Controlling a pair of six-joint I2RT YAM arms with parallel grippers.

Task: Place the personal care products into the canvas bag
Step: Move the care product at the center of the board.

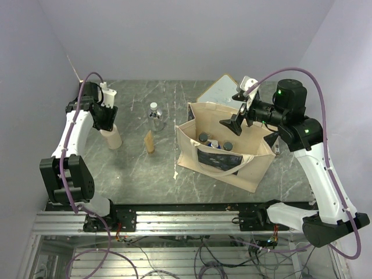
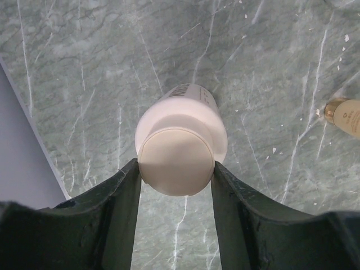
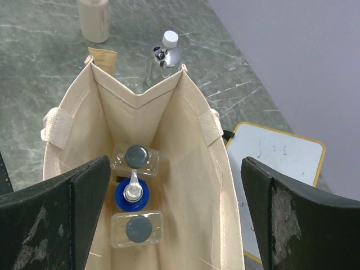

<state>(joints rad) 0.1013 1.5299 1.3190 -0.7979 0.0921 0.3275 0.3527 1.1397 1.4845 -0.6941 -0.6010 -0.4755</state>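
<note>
The cream cylinder [image 1: 112,138] stands on the table at the left. My left gripper [image 1: 108,123] is over its top, and in the left wrist view both fingers [image 2: 121,197] press the sides of its cap [image 2: 179,160]. The canvas bag [image 1: 244,165] stands open at centre right. Inside it are two clear bottles with dark caps [image 3: 135,157] [image 3: 138,229] and the white-topped blue bottle [image 3: 132,194] between them. My right gripper [image 1: 239,115] hovers open and empty above the bag's far rim. The tan tube [image 1: 150,142] and a clear white-capped bottle [image 1: 154,115] stand on the table left of the bag.
The white wood-framed board [image 1: 216,90] lies behind the bag; it also shows in the right wrist view [image 3: 275,163]. The tan tube [image 2: 346,115] is right of the cylinder in the left wrist view. Walls close in on the left, back and right.
</note>
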